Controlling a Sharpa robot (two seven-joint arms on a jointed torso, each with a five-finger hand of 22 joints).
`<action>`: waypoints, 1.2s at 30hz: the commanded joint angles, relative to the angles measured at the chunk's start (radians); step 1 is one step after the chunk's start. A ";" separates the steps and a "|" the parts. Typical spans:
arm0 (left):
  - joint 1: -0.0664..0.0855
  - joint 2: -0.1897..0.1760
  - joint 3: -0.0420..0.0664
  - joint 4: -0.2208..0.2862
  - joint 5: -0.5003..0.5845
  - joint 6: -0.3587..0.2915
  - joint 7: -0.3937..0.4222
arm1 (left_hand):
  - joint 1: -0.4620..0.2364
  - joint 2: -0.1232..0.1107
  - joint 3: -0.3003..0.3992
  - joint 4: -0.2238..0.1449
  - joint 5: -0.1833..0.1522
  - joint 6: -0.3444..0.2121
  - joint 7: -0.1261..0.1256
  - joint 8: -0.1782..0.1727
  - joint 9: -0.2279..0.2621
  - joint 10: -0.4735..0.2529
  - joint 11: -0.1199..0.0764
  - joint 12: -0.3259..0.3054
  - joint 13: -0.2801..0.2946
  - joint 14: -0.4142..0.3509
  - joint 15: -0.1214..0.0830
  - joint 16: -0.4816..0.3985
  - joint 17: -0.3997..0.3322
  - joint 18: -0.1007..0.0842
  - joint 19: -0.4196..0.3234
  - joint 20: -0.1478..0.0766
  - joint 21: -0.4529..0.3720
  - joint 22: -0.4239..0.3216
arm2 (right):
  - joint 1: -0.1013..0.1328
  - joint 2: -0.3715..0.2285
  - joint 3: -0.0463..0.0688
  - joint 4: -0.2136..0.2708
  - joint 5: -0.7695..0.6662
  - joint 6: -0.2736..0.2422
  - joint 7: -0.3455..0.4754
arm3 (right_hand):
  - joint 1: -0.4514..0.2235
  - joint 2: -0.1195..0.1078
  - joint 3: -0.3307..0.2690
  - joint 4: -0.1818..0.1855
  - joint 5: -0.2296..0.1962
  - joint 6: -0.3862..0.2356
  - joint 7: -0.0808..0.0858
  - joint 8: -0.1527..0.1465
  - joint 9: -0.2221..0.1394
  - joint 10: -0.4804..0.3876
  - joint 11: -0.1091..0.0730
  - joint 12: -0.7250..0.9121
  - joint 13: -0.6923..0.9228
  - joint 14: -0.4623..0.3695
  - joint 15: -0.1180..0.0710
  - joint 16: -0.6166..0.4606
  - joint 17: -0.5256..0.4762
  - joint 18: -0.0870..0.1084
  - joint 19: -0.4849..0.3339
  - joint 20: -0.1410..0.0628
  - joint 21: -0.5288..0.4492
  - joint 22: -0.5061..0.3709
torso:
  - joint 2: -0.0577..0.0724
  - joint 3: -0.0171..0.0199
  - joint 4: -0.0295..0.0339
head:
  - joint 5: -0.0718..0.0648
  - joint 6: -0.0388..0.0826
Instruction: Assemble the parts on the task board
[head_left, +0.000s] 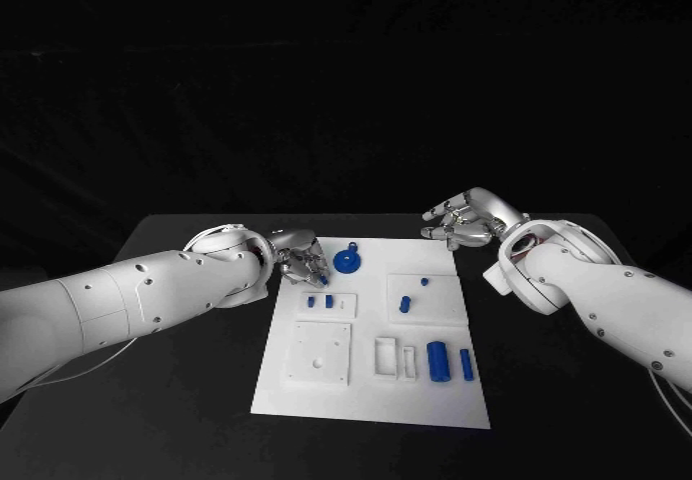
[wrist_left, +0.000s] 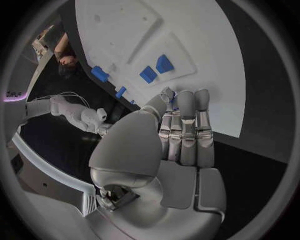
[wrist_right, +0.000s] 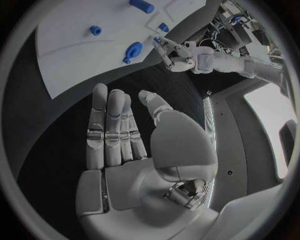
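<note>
Left robot hand (head_left: 299, 260) holds a small blue part at the task board (head_left: 372, 400) edge; right robot hand (head_left: 469, 220) empty, off it.

Your task board (head_left: 368, 400) lies in the middle of the black table (head_left: 173, 400). The left hand (head_left: 299, 260) sits at the board's far left corner, fingers pointing down onto its edge, just beside a round blue part with a short stem (head_left: 348, 262). Those fingers hold a small blue part. The right hand (head_left: 464, 220) hovers beyond the far right corner, off the board, fingers curled loosely and holding nothing. Two small blue pegs (head_left: 320, 300) stand nearer the left edge, and two blue cylinders (head_left: 450, 360) lie at the near right.
</note>
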 joint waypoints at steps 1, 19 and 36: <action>-0.004 0.005 -0.001 -0.001 -0.009 -0.006 -0.005 | 0.004 0.002 0.000 0.009 -0.003 0.002 0.002 0.002 0.001 -0.005 0.001 -0.003 0.001 0.004 0.000 -0.004 0.002 0.005 0.000 -0.001 -0.004 0.020 | 0.000 0.000 0.000 0.002 -0.001 0.007 0.008 | 0.000 0.004 0.000 0.006 0.005 -0.006 0.004 -0.005 -0.001 0.005 0.001 -0.006 -0.001 0.001 0.000 -0.004 0.000 -0.009 0.003 -0.001 0.000 -0.001 | 0.000 -0.0004 0.0001 | 0.000 0.001; -0.006 0.013 -0.002 0.000 -0.020 0.009 -0.016 | 0.009 -0.001 0.003 0.007 0.000 0.010 0.001 0.003 0.002 0.003 -0.001 -0.003 0.001 0.004 -0.002 -0.004 0.003 0.006 0.001 -0.001 -0.003 0.021 | 0.000 0.000 0.000 0.002 -0.001 0.007 0.008 | 0.000 0.004 0.000 0.006 0.005 -0.006 0.004 -0.005 -0.001 0.005 0.001 -0.006 -0.001 0.001 0.000 -0.004 0.000 -0.009 0.003 -0.001 0.000 -0.001 | 0.000 -0.0012 0.0004 | -0.003 0.000; -0.006 0.009 -0.013 0.016 -0.112 -0.010 -0.012 | 0.011 -0.014 -0.018 0.005 -0.010 0.031 -0.006 0.002 0.002 0.032 -0.012 -0.002 0.002 -0.011 -0.006 0.003 0.008 -0.005 -0.010 -0.006 -0.002 0.020 | 0.000 -0.001 0.000 0.001 -0.001 0.008 0.009 | 0.000 0.004 0.000 0.006 0.005 -0.006 0.004 -0.005 -0.001 0.005 0.001 -0.006 -0.001 0.001 0.000 -0.004 0.000 -0.009 0.003 -0.001 0.000 -0.001 | -0.001 -0.0008 0.0014 | -0.003 -0.002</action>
